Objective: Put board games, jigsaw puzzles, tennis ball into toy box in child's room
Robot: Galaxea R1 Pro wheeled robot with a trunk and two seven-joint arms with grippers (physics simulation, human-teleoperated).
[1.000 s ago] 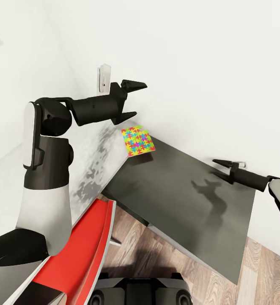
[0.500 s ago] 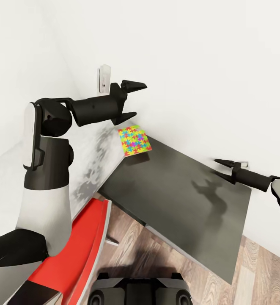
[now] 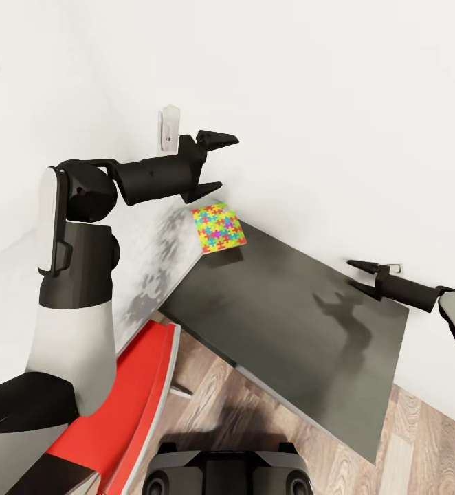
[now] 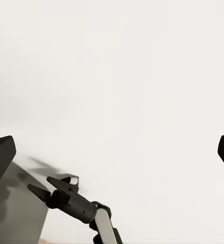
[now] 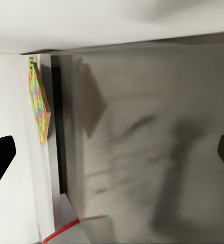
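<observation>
The black left gripper (image 3: 214,163) is hovering with its fingers spread wide, the flat multicoloured jigsaw puzzle box (image 3: 218,228) lying just below it on the dark grey rectangular table (image 3: 289,323). The black right gripper (image 3: 361,275) is hanging over the table's far right edge, well apart from the puzzle, also spread wide.

We see the dark table (image 5: 142,137) spread before us, shadows streaked across it; the colourful jigsaw puzzle (image 5: 39,104) sits at its edge near nine o'clock, against the white wall (image 5: 20,101); our black fingertips (image 5: 0,160) stand wide apart
</observation>
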